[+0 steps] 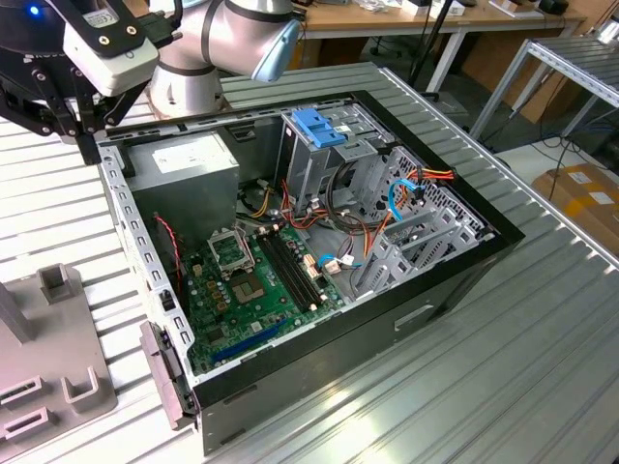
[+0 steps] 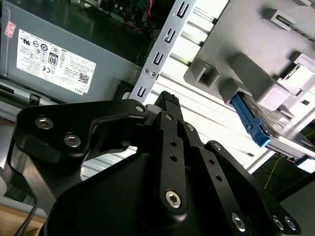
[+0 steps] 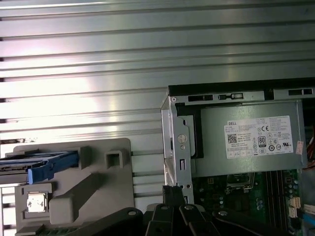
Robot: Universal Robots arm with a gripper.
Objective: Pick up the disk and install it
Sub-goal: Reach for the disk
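The disk [image 3: 38,164] stands on edge in a grey holder [image 3: 98,196], its blue side rail [image 2: 248,123] facing out; it shows in both wrist views. My gripper [image 2: 167,100] hangs above the rear corner of the open computer case [image 1: 319,242], over the metal case edge beside the grey power-supply box [image 3: 248,142]. Its black fingers [image 3: 174,192] are pressed together with nothing between them. The gripper [image 1: 85,135] is a good way from the disk, with ribbed table between them. The blue-topped drive cage [image 1: 319,130] sits at the far side of the case.
The case lies open, showing a green motherboard [image 1: 251,280], bundled cables [image 1: 387,213] and metal brackets. The grey holder [image 1: 48,358] lies at the exterior view's left on the ribbed metal table [image 1: 503,367]. Cardboard boxes [image 1: 585,198] and desks stand beyond the table.
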